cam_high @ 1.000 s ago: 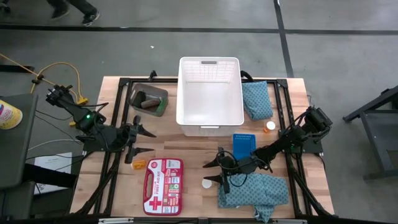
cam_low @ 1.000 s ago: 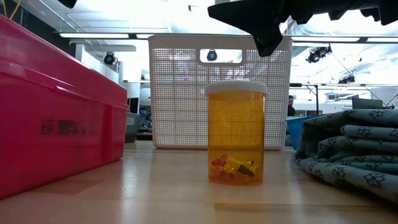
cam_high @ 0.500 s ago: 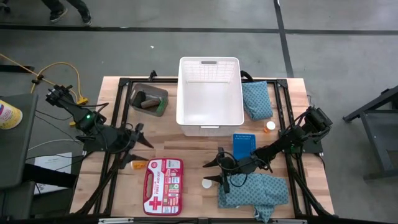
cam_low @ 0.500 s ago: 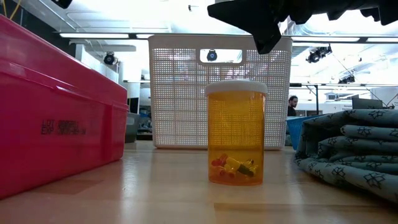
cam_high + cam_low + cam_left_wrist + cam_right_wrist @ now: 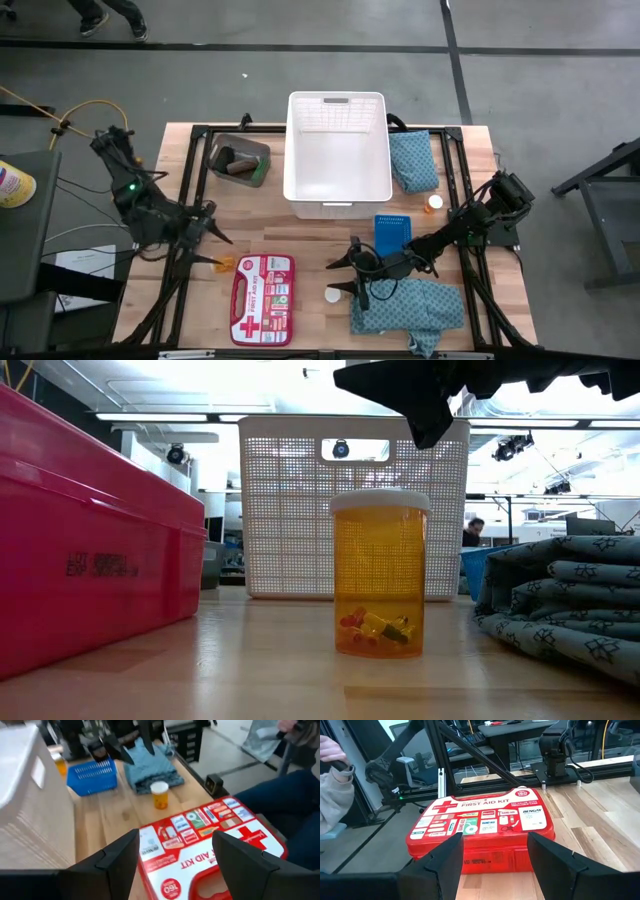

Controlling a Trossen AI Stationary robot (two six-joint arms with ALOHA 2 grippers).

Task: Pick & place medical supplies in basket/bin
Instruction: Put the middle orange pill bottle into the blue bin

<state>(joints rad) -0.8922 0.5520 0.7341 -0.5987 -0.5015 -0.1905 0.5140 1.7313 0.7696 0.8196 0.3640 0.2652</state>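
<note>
An orange bottle (image 5: 380, 575) with a white cap (image 5: 333, 295) stands upright on the table near the front edge. It also shows in the left wrist view as bottle (image 5: 160, 795). My right gripper (image 5: 345, 268) hangs open just above and behind it. One teal cloth (image 5: 410, 305) lies by the bottle, and a second teal cloth (image 5: 412, 160) lies right of the white basket (image 5: 338, 190). The grey bin (image 5: 238, 160) holds dark rolls. My left gripper (image 5: 216, 230) is open at the left and points across the table. A small orange piece (image 5: 222, 264) lies below it.
A red first-aid kit (image 5: 262, 285) lies flat at the near middle, between the two grippers. A flat blue tray (image 5: 392, 233) and a second small orange bottle (image 5: 433, 203) sit right of the basket. Black frame bars run along the table's edges. A person's sleeve (image 5: 332, 795) shows beyond the table.
My left arm has swung about its base. This carried its open gripper a little toward the table's near left and turned it to point more across the first-aid kit. Nothing on the table has moved.
</note>
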